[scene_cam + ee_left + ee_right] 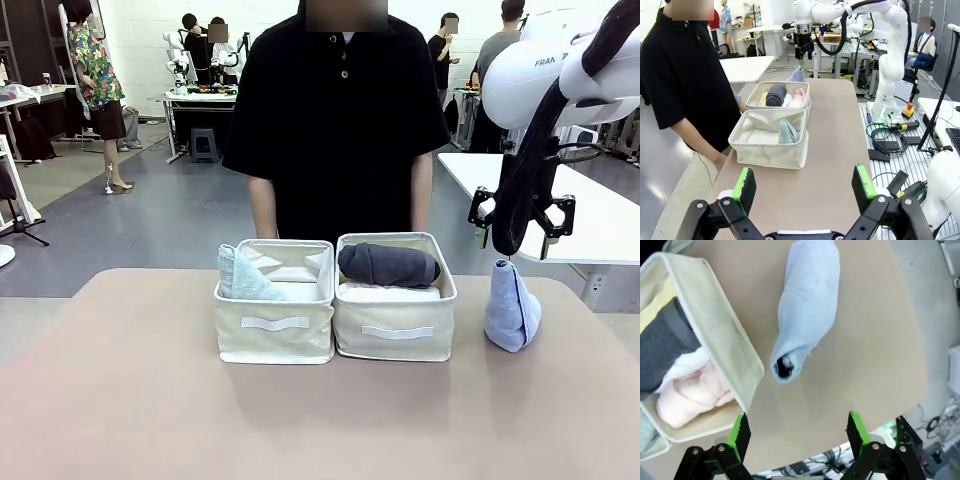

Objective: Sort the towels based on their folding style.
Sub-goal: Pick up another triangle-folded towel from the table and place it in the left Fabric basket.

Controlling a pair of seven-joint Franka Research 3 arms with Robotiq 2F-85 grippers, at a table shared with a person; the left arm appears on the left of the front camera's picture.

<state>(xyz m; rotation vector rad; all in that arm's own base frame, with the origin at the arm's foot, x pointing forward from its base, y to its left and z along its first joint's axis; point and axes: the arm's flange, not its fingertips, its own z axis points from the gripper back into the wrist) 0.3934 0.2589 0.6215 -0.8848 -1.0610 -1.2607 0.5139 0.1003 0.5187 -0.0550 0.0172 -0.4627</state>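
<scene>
Right gripper [518, 243]: spread wide, nothing between the pads; it is hung over the blue cone.
Blue cone [512, 310]: stood on the table [120, 400], straight below the right gripper, beside the near bin [395, 345] on its outer side, with a gap between them.
Long axis: upright, base on the table, tip pointed up at the gripper. In the right wrist view the tip is seen ahead of the fingers, between their two lines, a little toward the pad on the bin's side.
Nearer arm: the right one, by far.
Left gripper [807, 185]: spread, nothing held, kept well apart from the bins and the cone.
Near bin: filled with the rolls [388, 265].
Far bin [275, 345]: just beyond the near bin from the gripper, the two walls close together; the green cone [240, 275] is leaned in its outer corner.
Step judged: a straight descent onto the tip, a pinch, then a carry over the near bin into the far bin.
Progress judged: only this one towel is left outside a bin.
Risk judged: the cone may be tipped if one pad is brought down on the tip rather than beside it.
</scene>
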